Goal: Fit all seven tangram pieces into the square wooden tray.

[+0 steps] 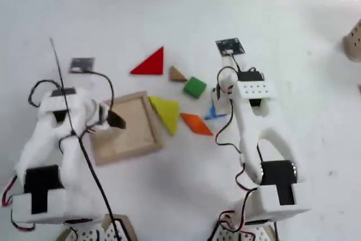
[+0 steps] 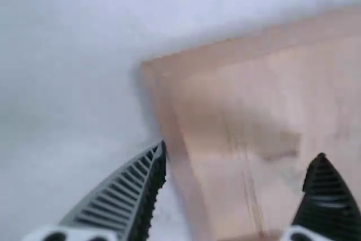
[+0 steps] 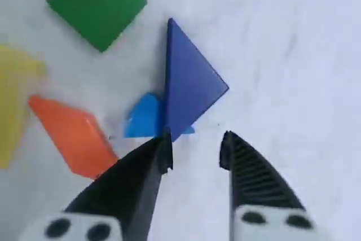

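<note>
The square wooden tray (image 1: pixel 132 128) lies empty left of centre. My left gripper (image 2: pixel 237 176) hangs open over one corner of the tray (image 2: pixel 169 83), its rim between the fingers. Right of the tray lie a yellow triangle (image 1: pixel 166 112), an orange parallelogram (image 1: pixel 197 123), a green square (image 1: pixel 194 87), a small brown triangle (image 1: pixel 177 74) and a red triangle (image 1: pixel 151 63). My right gripper (image 3: pixel 196 148) stands open just short of a dark blue triangle (image 3: pixel 189 86), which overlaps a light blue triangle (image 3: pixel 144 118). Nothing is between its fingers.
A small black circuit board (image 1: pixel 230 46) lies beyond the right arm and another (image 1: pixel 82 65) beyond the left arm. A wooden pegged object (image 1: pixel 354 40) sits at the right edge. Black cables (image 1: pixel 84 150) trail over the left arm.
</note>
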Robot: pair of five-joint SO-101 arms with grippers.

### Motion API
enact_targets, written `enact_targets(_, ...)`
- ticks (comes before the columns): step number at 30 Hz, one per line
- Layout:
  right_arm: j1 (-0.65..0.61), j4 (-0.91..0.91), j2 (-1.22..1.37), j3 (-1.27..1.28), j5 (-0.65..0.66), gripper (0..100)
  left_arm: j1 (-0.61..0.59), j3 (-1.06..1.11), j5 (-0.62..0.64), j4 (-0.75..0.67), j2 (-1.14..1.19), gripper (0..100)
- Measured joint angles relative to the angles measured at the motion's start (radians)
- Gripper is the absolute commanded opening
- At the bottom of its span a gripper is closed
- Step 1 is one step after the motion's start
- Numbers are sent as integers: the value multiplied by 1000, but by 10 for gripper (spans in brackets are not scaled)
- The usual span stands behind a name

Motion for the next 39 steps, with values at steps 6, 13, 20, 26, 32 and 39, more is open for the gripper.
enact_targets(6,3,-77,2,0,-2,276,12,175,0,-71,-215,369)
enact_targets(13,0,-144,117,-31,-83,216,12,184,0,-72,-244,369)
enact_targets(20,-34,-77,264,-206,-98,214,2,184,0,-72,-244,369)
enact_targets(26,-40,49,368,-373,-98,214,0,184,0,-72,-244,369)
enact_targets(32,-58,133,407,-468,-98,215,0,184,0,-72,-244,369)
enact_targets(39,-71,229,414,-554,-38,215,0,184,0,-72,-244,369)
